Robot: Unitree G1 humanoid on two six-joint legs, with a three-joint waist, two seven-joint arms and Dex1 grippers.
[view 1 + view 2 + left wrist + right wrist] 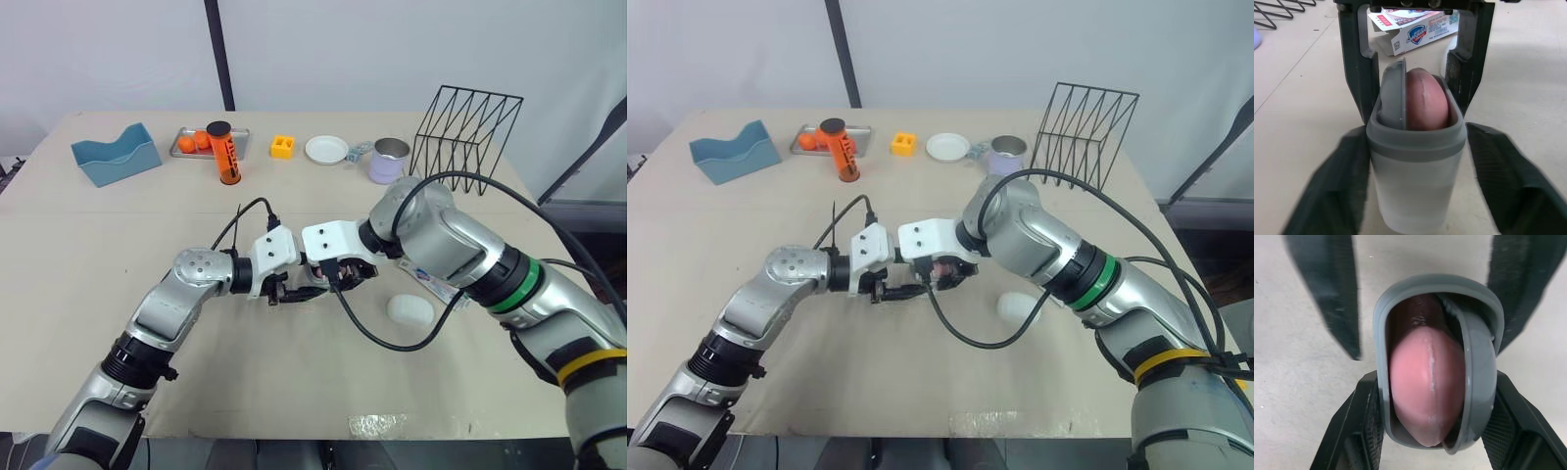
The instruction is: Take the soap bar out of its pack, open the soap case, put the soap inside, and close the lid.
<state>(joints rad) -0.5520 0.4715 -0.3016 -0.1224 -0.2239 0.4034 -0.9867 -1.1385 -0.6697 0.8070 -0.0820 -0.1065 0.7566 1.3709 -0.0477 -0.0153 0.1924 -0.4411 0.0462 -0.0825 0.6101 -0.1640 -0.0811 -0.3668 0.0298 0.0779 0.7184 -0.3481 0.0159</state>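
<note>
Silver arms [174, 305] carry white wrist blocks [333, 238] and black cables [384, 340] (right one banded green, yellow).

Wire rack [468, 137], cup [389, 160], plate [326, 149], yellow block [283, 147]

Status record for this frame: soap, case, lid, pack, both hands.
soap: pink bar inside the soap case, one end past the rim
lid: not closed, tilted in the opening beside the soap
pack: lying on the table, apart from both hands
left hand: closing on the soap case
right hand: at the case's open end
step left: close the lid
</note>
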